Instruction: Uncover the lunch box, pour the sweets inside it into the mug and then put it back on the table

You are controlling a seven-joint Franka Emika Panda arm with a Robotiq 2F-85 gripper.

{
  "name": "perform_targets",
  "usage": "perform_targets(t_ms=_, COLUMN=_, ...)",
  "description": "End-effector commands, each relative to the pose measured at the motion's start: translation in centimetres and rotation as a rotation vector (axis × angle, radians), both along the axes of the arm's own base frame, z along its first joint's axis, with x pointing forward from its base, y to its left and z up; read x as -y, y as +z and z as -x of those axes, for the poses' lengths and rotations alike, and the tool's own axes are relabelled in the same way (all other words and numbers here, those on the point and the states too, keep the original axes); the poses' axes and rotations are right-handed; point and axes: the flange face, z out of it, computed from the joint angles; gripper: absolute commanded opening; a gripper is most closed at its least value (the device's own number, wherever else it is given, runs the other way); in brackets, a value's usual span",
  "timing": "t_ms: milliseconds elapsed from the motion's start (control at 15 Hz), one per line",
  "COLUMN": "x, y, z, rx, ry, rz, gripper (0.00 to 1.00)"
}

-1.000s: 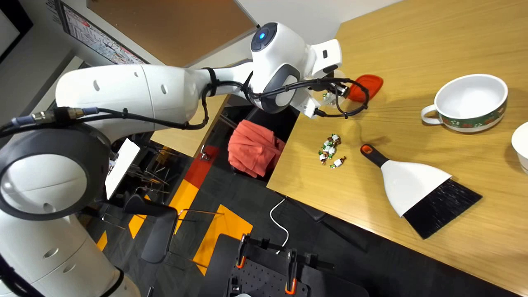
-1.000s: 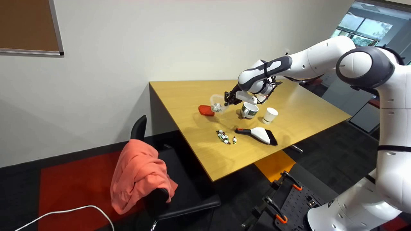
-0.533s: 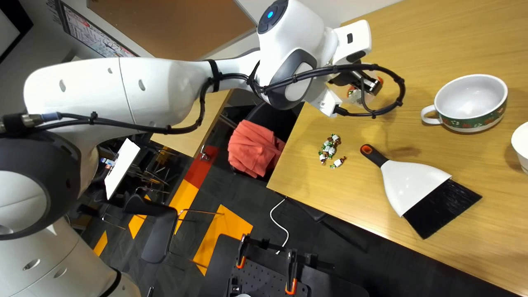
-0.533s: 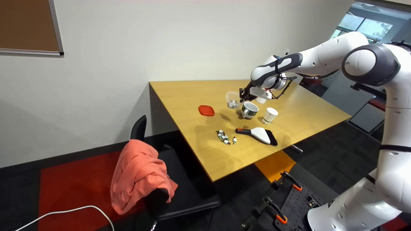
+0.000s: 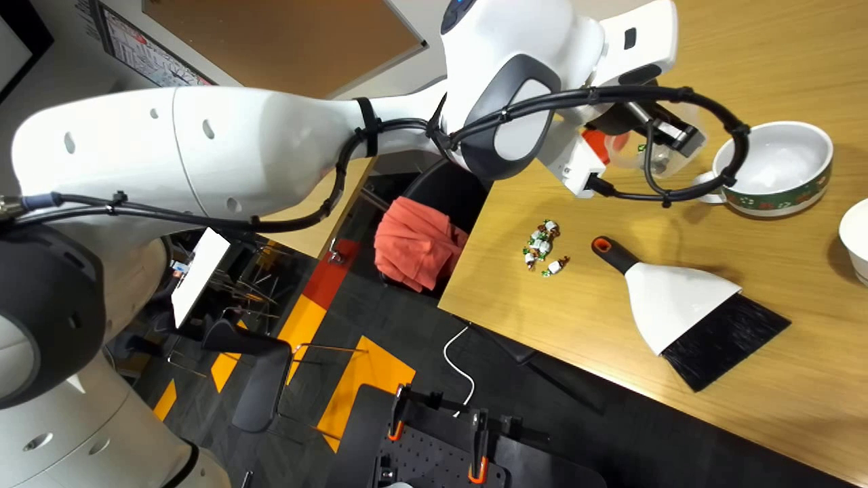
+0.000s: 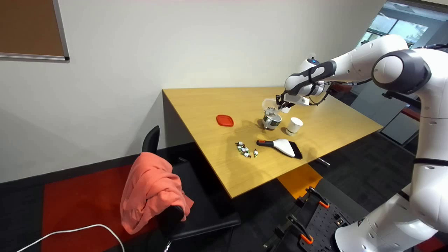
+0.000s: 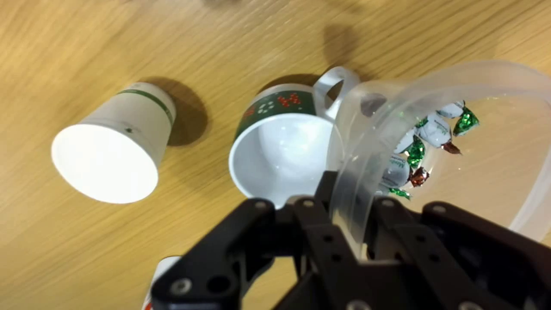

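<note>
Since a second ago, the box (image 7: 478, 165) has moved from near the lid (image 6: 224, 120), farther from the short edge of the worktop (image 6: 196, 101), and overlaps the mug (image 7: 275, 146) at its handle side in the wrist view. The end effector (image 7: 351, 202), raised over the worktop, pinches its translucent, uncovered wall. That view makes out white-green-brown sweets (image 7: 434, 129) inside; an exterior view shows the lid whole.

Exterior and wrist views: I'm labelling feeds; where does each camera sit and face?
In an exterior view: off-robot, raised, looking down across the table; the arm from picture left.
In an exterior view: off-robot, raised, facing table and wall; the arm from picture right.
Wrist view: wrist-mounted, looking down at the mug; the end effector shows, holding the lunch box.
Both exterior views share the table and cloth.
</note>
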Motion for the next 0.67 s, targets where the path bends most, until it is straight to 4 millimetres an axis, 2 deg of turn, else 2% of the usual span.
perform_targets(t_ms=0, x=1.58, y=1.88, z=0.29, rx=-0.032, ry=-0.082, rz=0.078, gripper=0.02)
perform_targets(t_ms=133, x=2.1, y=2.11, z=0.56, rx=-0.062, ry=-0.105, rz=0.129, gripper=0.02)
perform_targets(t_ms=200, x=1.72, y=2.0, z=0.56, rx=-0.08, ry=-0.093, rz=0.142, gripper=0.02)
perform_targets(t_ms=267, x=2.29, y=1.61, z=1.09, rx=-0.044, ry=-0.076, rz=0.117, gripper=0.02)
perform_targets(t_ms=333, x=2.27, y=1.55, z=1.1, rx=-0.047, ry=-0.079, rz=0.119, gripper=0.1)
perform_targets(t_ms=600, x=2.28, y=1.23, z=1.15, rx=-0.049, ry=-0.08, rz=0.115, gripper=0.1)
